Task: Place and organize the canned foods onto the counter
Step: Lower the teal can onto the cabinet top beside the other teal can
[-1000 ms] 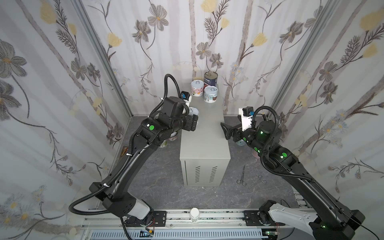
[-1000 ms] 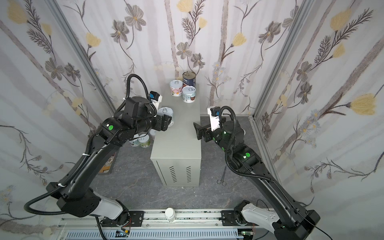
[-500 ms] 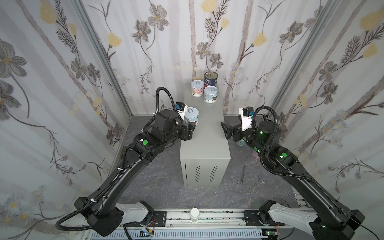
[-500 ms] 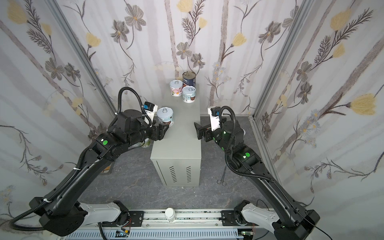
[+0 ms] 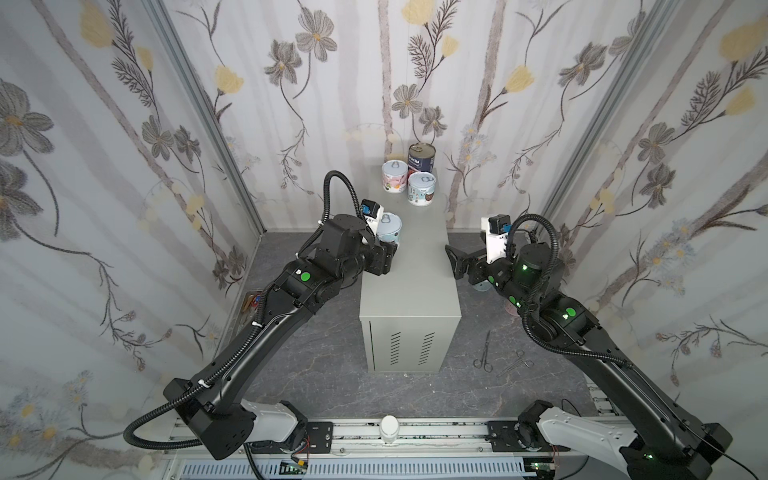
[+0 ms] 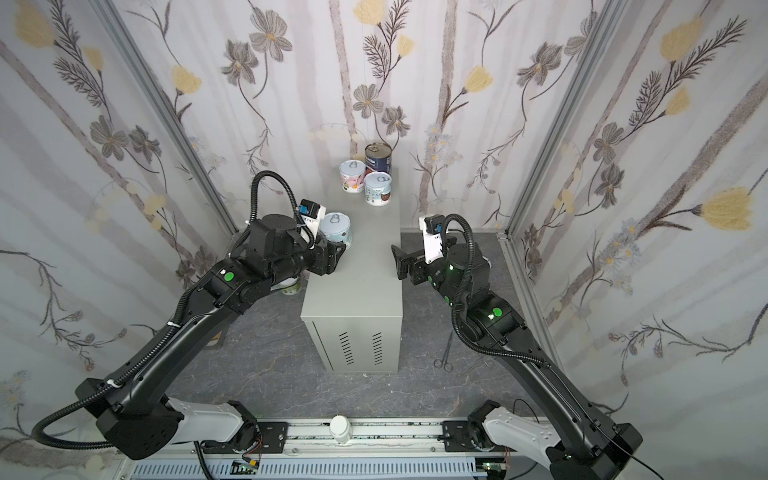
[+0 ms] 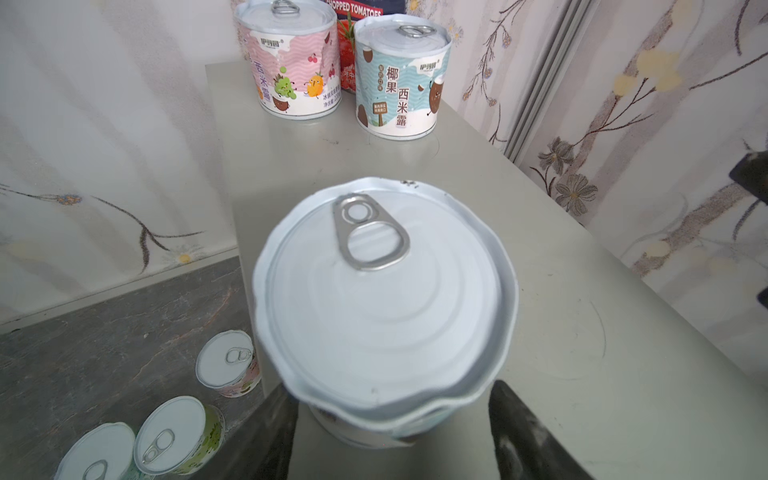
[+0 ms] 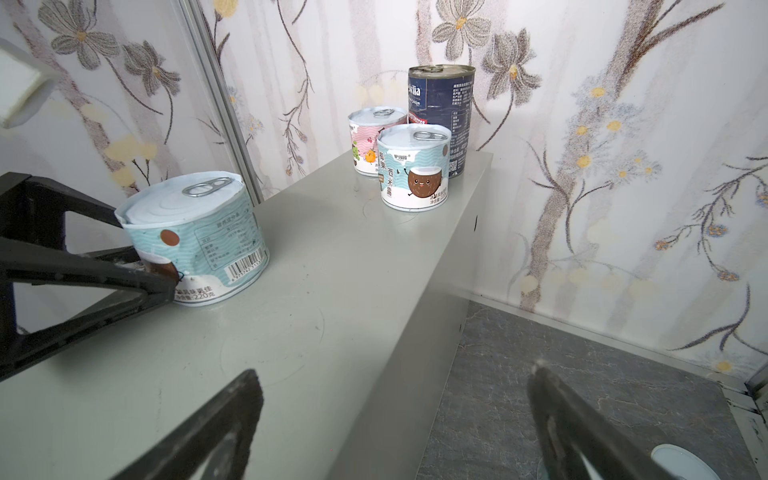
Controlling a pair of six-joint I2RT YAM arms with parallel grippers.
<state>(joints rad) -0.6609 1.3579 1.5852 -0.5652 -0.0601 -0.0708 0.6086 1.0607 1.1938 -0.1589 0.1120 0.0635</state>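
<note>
Straddling teal coconut can with left gripper at left edge of counter; clamped or merely touching, cannot tell. Holding right gripper wide apart, empty, over right edge, arm angled inward.

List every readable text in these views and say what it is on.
"CHOPPED TOMATOES": tall dark can
"椰果西米露": rear teal can
"西米": pink can
"220克": front teal can
Brand name on the tall dark can: partly hidden.
Fine print, barcode digits and small logos: too small to read.
</note>
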